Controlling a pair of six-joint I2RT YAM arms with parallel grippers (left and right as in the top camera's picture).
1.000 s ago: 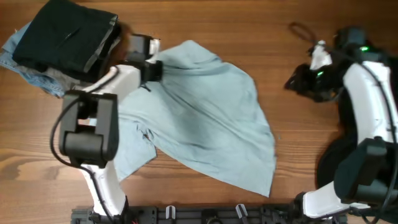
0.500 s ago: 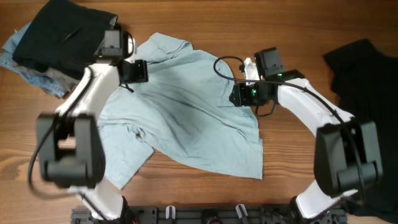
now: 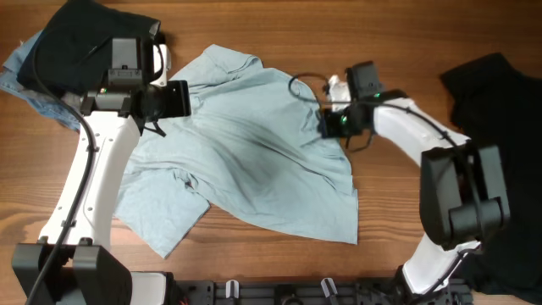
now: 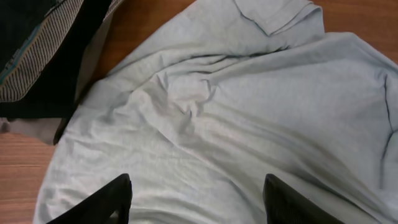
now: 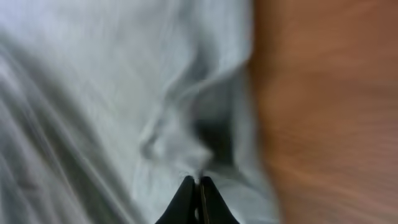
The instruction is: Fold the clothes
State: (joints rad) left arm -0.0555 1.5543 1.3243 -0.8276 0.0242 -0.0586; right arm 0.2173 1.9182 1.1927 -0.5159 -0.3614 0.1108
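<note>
- Shirt lies crumpled on tabletop, no fold yet.
- Left gripper open above it; right gripper closed, pinching its right edge.
- Pile far left looks folded.

Two white arms, blk joints
Left arm & right arm: white shells, blk motor housings; left gripper fingers matte blk; cable loop + green LED (right wrist).
</note>
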